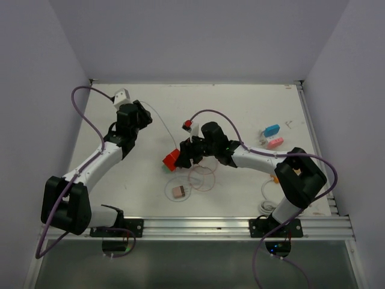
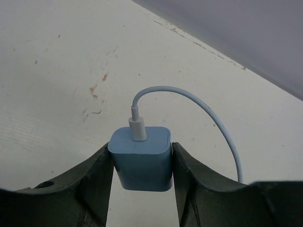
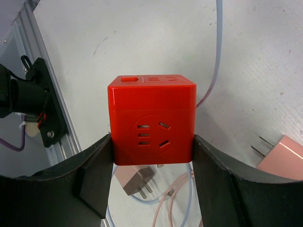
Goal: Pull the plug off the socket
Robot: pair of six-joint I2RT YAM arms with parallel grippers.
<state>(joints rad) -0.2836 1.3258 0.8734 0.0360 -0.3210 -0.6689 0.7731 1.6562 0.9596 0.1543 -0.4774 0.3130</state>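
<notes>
Now my left end effector [image 2: 141,166] clamps the blue plastic charger plug [image 2: 142,158], my right end effector [image 3: 152,153] the red cube socket [image 3: 151,118]; a slack grip could drop either.

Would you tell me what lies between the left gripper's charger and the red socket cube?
Top view: only the thin white cable crossing bare table.

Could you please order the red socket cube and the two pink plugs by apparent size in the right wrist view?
1. red socket cube: largest, though nearest the camera.
2-3. right-edge pink plug and lower pink plug: both partly hidden, unranked.
</notes>
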